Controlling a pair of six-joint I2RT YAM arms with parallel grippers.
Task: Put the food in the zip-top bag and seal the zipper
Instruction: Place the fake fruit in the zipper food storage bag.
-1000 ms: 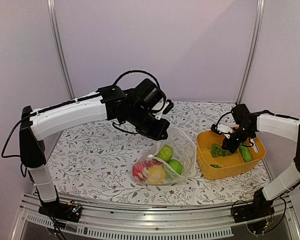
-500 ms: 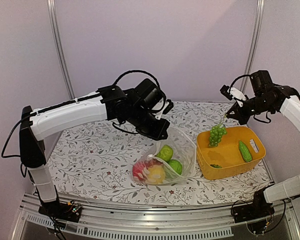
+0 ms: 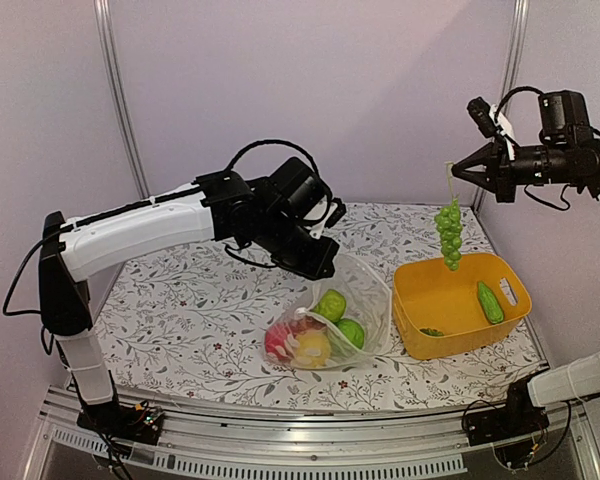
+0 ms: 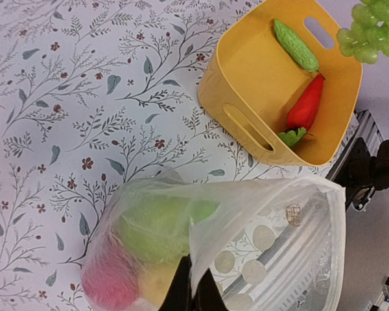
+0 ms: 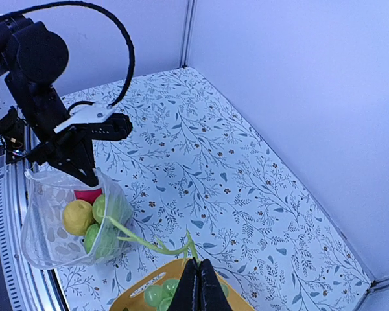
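Note:
The clear zip-top bag [image 3: 352, 300] stands open at the table's middle with red, yellow and green balls [image 3: 318, 330] inside; it also shows in the left wrist view [image 4: 259, 220]. My left gripper [image 3: 318, 262] is shut on the bag's rim and holds it up. My right gripper [image 3: 458, 169] is shut on the stem of a green grape bunch [image 3: 449, 233], which hangs high above the yellow tub [image 3: 420, 330]. A green cucumber [image 4: 295, 44] and a red pepper [image 4: 305, 107] lie in the tub. The grapes show in the right wrist view [image 5: 157, 295]. The zipper strip cannot be made out.
The table has a floral cloth [image 3: 190, 300]. The yellow tub stands at the right, near the table's front edge. Metal frame posts [image 3: 120, 100] stand at the back corners. A metal rail [image 3: 310, 440] runs along the front.
My right gripper has lifted the grape bunch out of the yellow tub and raised it high above it. The left arm and the bag have not moved.

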